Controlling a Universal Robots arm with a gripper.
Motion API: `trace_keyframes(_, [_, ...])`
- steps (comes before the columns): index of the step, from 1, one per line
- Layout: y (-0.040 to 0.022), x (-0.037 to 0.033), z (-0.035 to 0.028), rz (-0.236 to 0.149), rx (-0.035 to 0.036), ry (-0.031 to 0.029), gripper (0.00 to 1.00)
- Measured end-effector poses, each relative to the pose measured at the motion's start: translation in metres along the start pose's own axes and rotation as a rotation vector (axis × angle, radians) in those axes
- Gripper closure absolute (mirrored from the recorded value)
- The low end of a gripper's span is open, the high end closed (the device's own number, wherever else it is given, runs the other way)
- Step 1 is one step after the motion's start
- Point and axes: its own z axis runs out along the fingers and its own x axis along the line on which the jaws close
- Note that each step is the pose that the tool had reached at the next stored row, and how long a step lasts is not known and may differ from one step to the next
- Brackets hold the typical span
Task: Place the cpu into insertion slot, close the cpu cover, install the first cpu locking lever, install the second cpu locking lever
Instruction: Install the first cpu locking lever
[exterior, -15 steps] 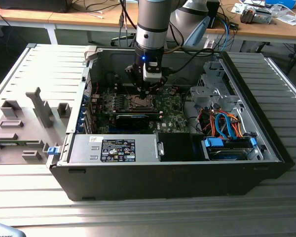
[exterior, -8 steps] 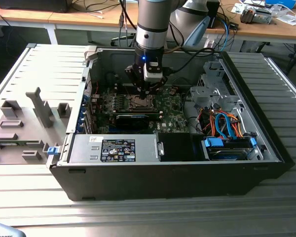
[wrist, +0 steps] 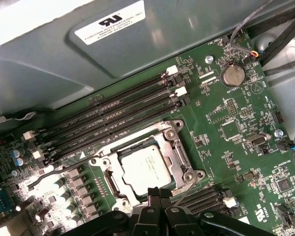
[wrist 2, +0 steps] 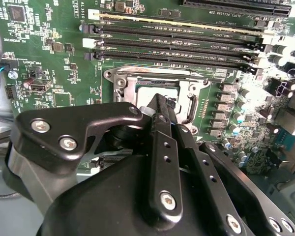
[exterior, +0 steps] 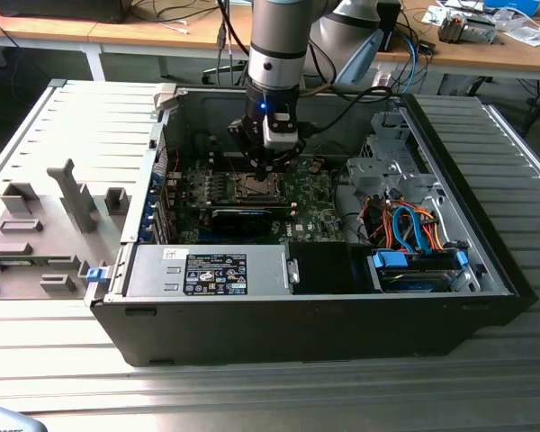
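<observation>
An open computer case (exterior: 486,270) is lying on a slatted metal table (exterior: 252,396) in the exterior view, the arm reaching down over its green motherboard (exterior: 310,211). The first wrist view is showing the cpu (wrist: 146,168) sitting in the insertion slot (wrist: 104,162), framed by the cpu cover (wrist: 171,147). The gripper (wrist: 156,192) is hovering at the socket's edge, fingers pressed together, holding nothing.

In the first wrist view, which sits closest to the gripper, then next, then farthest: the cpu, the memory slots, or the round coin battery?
1. The cpu, in its socket just beyond the gripper.
2. The memory slots, past the socket.
3. The coin battery, off at the board's far corner.
</observation>
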Motion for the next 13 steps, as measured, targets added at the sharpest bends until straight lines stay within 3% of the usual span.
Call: trace_keyframes(13, [0.0,0.0,0.0,-0.06,0.0012,-0.0044,0.89])
